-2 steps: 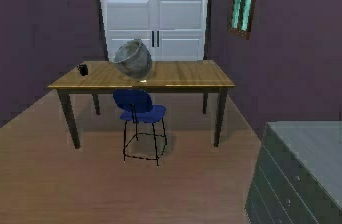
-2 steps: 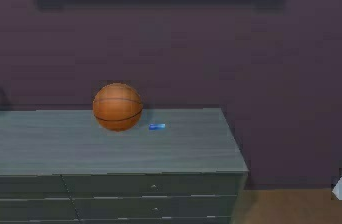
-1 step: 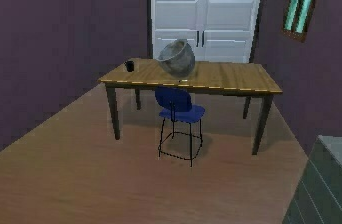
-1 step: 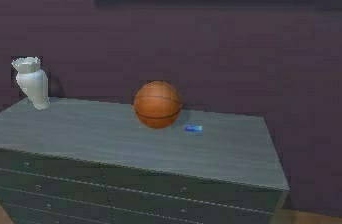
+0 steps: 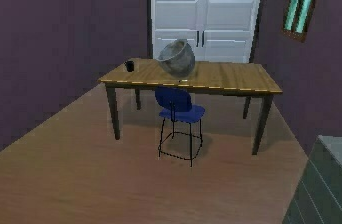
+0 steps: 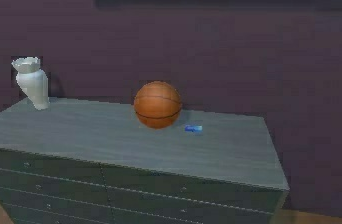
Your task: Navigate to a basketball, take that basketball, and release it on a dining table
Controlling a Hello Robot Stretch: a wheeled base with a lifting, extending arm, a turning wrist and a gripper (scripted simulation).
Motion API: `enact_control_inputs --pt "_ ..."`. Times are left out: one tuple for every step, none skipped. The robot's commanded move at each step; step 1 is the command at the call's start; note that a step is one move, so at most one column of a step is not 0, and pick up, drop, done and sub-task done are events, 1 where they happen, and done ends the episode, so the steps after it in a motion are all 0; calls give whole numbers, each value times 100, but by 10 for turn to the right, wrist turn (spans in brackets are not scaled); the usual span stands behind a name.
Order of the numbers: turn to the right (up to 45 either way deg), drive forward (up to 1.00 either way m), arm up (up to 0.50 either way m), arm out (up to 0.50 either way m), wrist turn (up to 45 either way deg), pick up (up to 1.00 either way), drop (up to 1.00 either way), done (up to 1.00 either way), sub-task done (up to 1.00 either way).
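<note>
On the grey dresser [image 6: 79,135], basketball [image 6: 158,104], white vase [image 6: 33,82] well apart

No readable text, number, label or sign in either view. On basketball [image 6: 158,104], centre of arm side view: dark seam lines, no lettering legible. On wall picture [image 5: 298,15], upper right of forward view: no print legible.

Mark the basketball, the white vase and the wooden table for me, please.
basketball [image 6: 158,104]: arm side view, middle of the ball's orange face.
white vase [image 6: 32,84]: arm side view, its body below the neck.
wooden table [image 5: 229,78]: forward view, bare stretch of the tabletop.
</note>
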Motion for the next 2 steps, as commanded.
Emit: enact_control_inputs --pt "0 0 38 0 0 0 0 0 0" --pt "0 0 0 48 0 0 0 0 0"
